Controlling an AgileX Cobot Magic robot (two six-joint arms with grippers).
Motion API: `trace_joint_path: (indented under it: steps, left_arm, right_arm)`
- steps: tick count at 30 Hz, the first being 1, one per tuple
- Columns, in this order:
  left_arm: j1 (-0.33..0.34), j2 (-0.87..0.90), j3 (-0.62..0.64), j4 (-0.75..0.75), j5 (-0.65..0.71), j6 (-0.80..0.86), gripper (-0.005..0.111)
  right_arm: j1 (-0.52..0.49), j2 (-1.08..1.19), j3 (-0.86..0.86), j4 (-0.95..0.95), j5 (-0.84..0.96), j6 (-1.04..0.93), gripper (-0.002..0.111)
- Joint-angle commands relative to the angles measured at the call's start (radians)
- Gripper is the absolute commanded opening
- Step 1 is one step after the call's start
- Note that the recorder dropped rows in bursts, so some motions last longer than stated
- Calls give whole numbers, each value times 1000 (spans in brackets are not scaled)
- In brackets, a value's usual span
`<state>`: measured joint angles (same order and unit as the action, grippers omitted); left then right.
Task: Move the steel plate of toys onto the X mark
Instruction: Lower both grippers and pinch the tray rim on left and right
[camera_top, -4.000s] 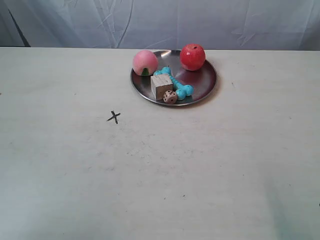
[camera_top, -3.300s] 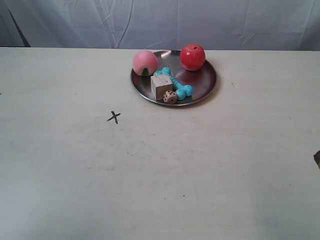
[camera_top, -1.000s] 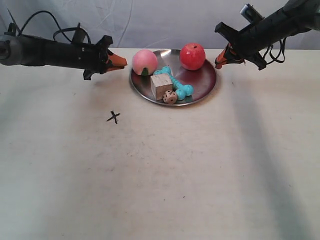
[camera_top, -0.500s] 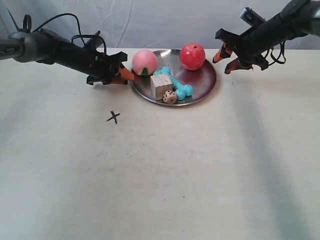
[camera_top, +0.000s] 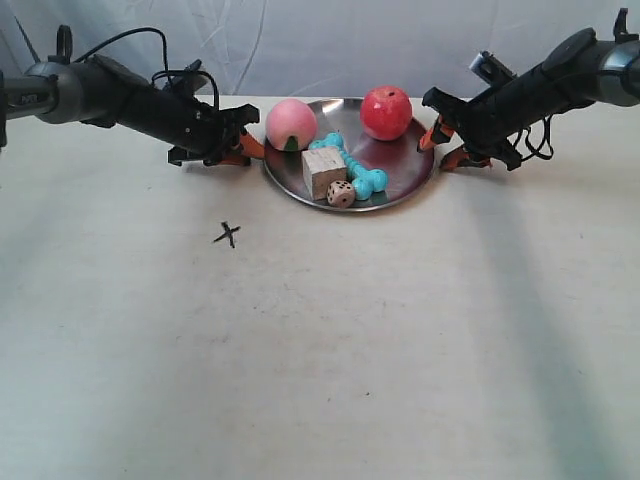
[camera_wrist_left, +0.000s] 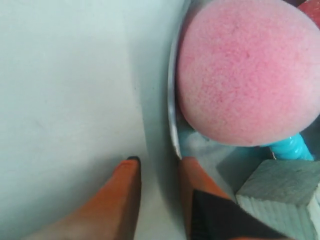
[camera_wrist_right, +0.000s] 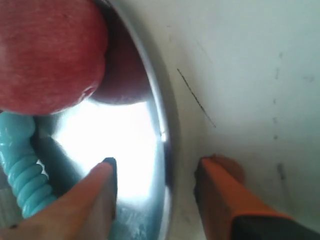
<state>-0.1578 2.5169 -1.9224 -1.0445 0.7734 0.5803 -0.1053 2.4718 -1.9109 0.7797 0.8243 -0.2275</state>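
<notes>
"Left wrist view: has it clamped the steel plate (camera_wrist_left: 173, 115)?"
"No, the left gripper (camera_wrist_left: 159, 162) is spread astride the rim by the peach (camera_wrist_left: 245, 70). The right gripper (camera_wrist_right: 159, 165) too, by the apple (camera_wrist_right: 45, 55). Plate sits apart from the X mark (camera_top: 228, 234)."

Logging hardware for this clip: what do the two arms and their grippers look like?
Both arms are slim black tubes with grey sections. The left arm carries looping black cables; the right arm has black cabling near its wrist. The left gripper and right gripper each end in two tapering orange fingers with black bases. No markings show.
</notes>
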Motion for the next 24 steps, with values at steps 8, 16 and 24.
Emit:
trace_joint_path:
  steps: [8, 16, 24]
  left_arm:
    - [-44, -6, -3, 176, -38, -67, 29]
    - [-44, -6, -3, 290, -39, -141, 29]
    - [-44, -6, -3, 228, -24, -134, 29]
  right_arm:
    - [54, 33, -7, 11, 2, -7, 47]
    - [59, 33, -7, -12, 16, -7, 47]
    - [59, 33, -7, -12, 30, -7, 47]
